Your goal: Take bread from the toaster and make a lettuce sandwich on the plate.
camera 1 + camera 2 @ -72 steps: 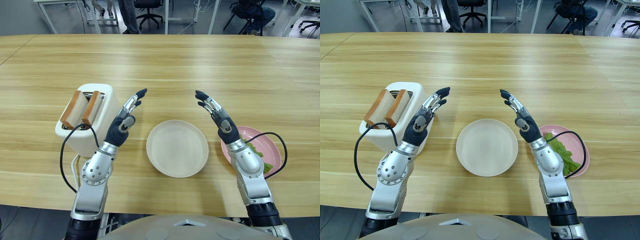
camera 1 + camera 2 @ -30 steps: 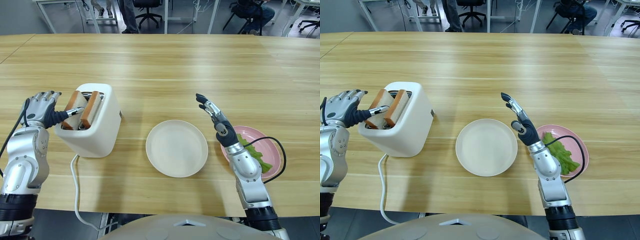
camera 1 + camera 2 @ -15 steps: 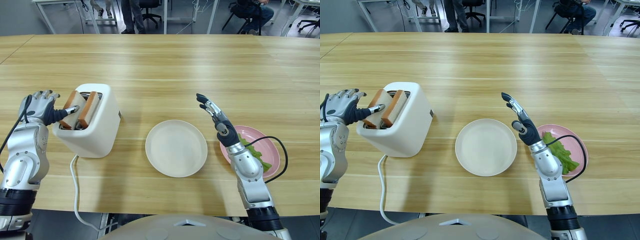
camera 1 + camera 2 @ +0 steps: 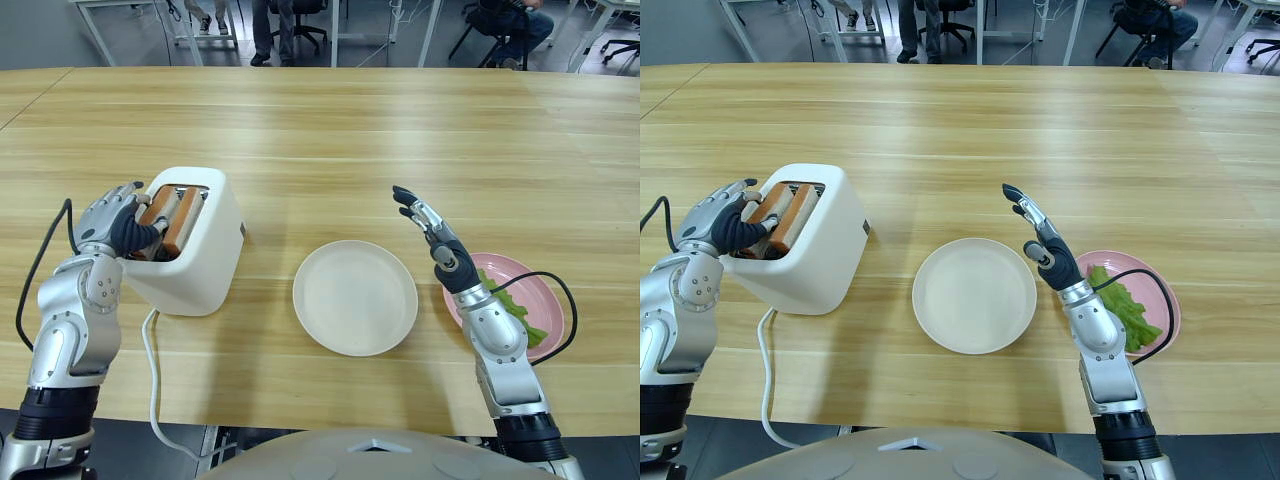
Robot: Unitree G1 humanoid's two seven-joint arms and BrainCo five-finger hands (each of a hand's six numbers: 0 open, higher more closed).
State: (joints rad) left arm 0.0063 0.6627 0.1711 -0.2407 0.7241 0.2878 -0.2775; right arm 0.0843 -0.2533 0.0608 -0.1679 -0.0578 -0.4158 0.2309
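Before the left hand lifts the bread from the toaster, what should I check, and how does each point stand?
1. Left hand on the outer slice: ok, fingers curled around it.
2. Slice out of the toaster: not ok, both slices sit in the slots.
3. White plate free for bread: ok, nothing on it.
4. Right hand clear of that plate: ok, open and raised beside its right edge.
5. Lettuce ready: ok, on the pink plate.
6. Toaster cord clear of the left arm: cannot tell.

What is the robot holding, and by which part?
Its left hand grips the left bread slice by its top edge; the right hand holds nothing.
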